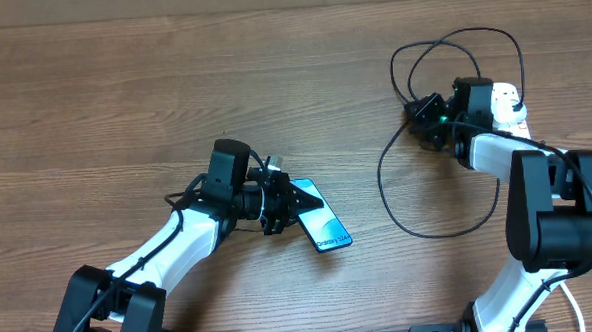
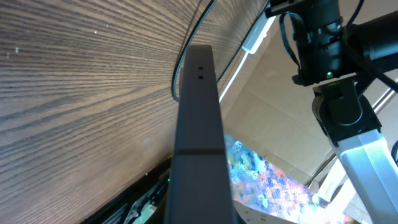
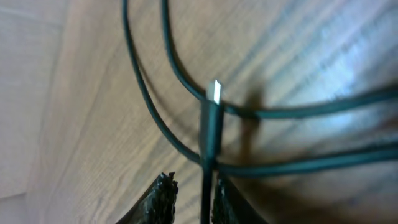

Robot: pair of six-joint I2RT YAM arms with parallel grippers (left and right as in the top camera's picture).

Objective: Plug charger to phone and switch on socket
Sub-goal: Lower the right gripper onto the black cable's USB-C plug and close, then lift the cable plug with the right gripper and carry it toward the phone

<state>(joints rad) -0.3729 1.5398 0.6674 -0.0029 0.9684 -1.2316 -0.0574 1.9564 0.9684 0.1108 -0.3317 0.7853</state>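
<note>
The phone (image 1: 324,225), with its light blue screen up, is held up above the table's front centre. My left gripper (image 1: 290,203) is shut on its near end. In the left wrist view the phone's dark edge (image 2: 199,124) fills the middle. The charger's thin black cable (image 1: 382,182) loops across the right side of the table. My right gripper (image 1: 416,116) is closing on the cable just behind the connector tip (image 3: 214,92), which sticks out past the fingers (image 3: 196,196). The white socket strip (image 1: 511,105) lies at the far right, partly hidden by the right arm. The plug adapter is hidden.
More loops of the black cable (image 3: 298,112) cross the wooden table under the connector. The right arm (image 2: 329,62) and a white cord (image 2: 252,40) show beyond the phone in the left wrist view.
</note>
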